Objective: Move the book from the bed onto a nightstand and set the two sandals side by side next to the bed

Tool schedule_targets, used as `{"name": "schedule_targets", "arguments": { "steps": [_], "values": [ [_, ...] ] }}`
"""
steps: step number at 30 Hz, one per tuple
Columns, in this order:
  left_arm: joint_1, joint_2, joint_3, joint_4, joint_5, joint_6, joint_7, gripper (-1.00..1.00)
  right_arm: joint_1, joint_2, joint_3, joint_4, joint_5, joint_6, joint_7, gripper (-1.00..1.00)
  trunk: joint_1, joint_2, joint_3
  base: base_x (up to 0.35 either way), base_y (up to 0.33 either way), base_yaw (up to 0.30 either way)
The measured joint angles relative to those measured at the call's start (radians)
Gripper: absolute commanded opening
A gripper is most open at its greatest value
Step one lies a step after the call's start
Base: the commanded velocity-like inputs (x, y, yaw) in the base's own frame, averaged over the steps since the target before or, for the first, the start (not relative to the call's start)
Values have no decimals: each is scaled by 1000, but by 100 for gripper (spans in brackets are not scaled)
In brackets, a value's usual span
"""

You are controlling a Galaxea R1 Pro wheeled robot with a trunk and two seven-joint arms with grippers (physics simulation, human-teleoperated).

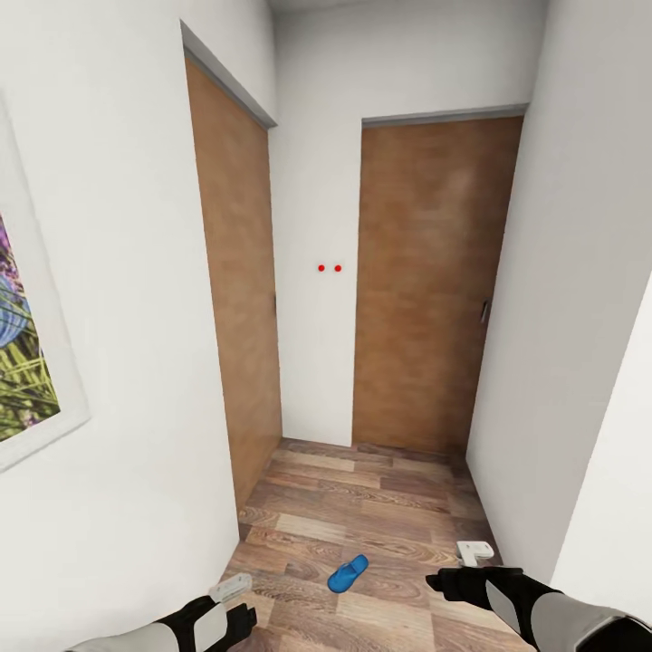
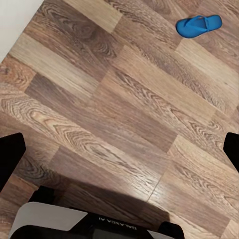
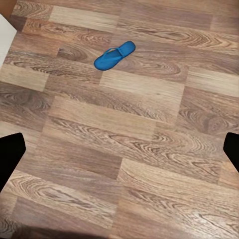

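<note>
One bright blue sandal lies flat on the wood-plank floor of a narrow white-walled passage, between my two arms and a little ahead of them. The left wrist view has the sandal far off from my left gripper, whose fingers stand wide apart with only floor between them. My right gripper is open too, with the sandal ahead of it. In the head view the left gripper and right gripper hang low above the floor. The book and the bed are out of view.
A shut brown wooden door with a small handle stands straight ahead. A second wooden door is in the left wall. White walls close in on both sides, and a framed picture hangs at left.
</note>
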Motion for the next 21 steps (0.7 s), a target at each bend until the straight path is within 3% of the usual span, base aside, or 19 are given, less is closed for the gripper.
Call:
{"name": "schedule_targets", "arguments": {
  "steps": [21],
  "values": [
    [0,0,-1,-5,-2,0,-9,100,0,0,-1,0,-2,3,1,100,0,0,0,0,0,1]
  ]
}}
